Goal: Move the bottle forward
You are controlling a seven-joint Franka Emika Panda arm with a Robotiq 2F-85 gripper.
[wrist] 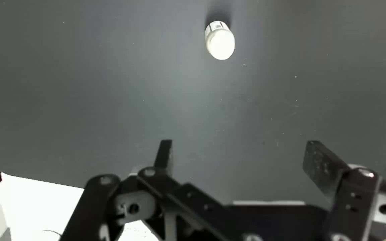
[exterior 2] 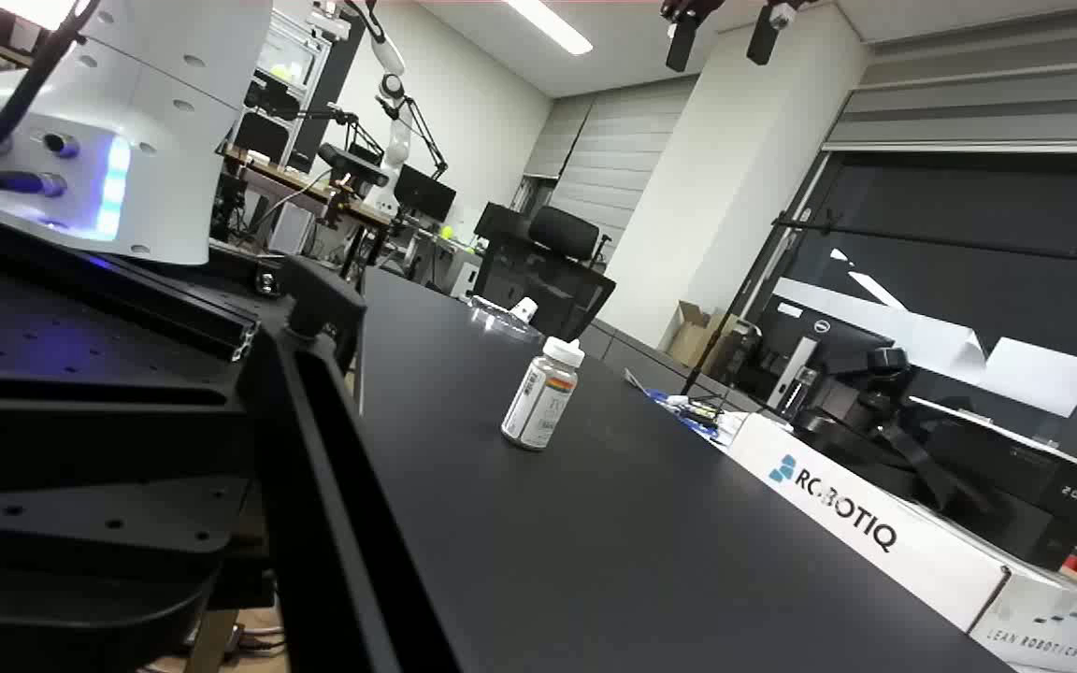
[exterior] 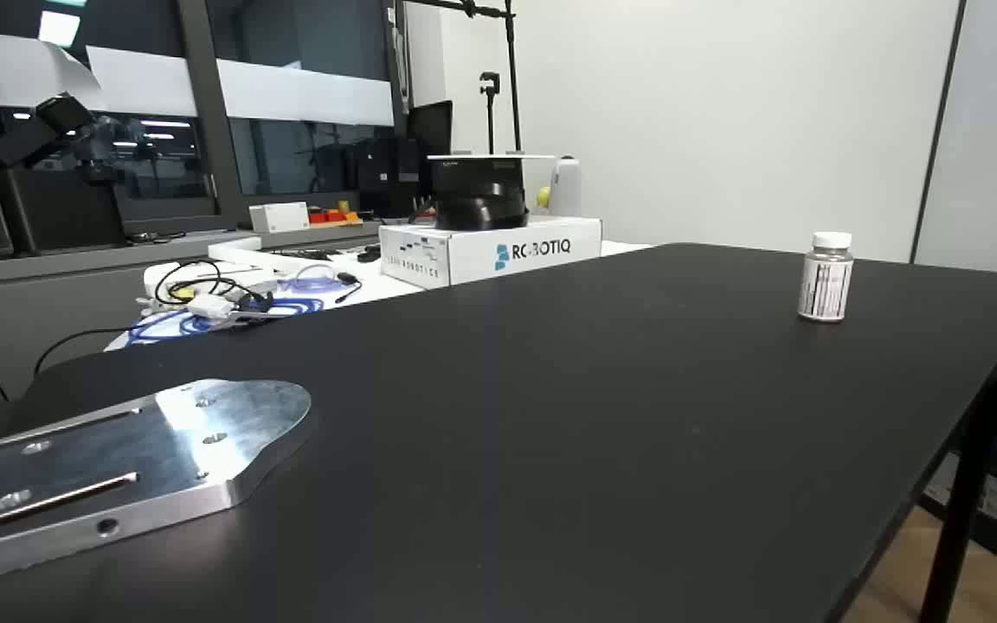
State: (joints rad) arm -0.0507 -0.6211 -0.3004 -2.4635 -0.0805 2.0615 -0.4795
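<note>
The bottle is small and cylindrical, with a white cap and a labelled greyish body. It stands upright on the black table in both exterior views (exterior: 825,285) (exterior 2: 538,402). In the wrist view the bottle (wrist: 220,43) is seen from above near the top, its cap towards the camera. My gripper (wrist: 240,147) is open in the wrist view, with nothing between its fingers. The bottle lies beyond the fingertips, apart from them. In an exterior view the gripper fingertips (exterior 2: 722,47) hang at the top edge, high above the table.
The black table (exterior: 533,450) has a metal plate (exterior: 144,450) on it. In one exterior view the plate lies beyond the bottle. A white Robotiq box (exterior: 520,251) and cables (exterior: 213,303) are beside the table. The robot base (exterior 2: 127,131) stands at the table's other side.
</note>
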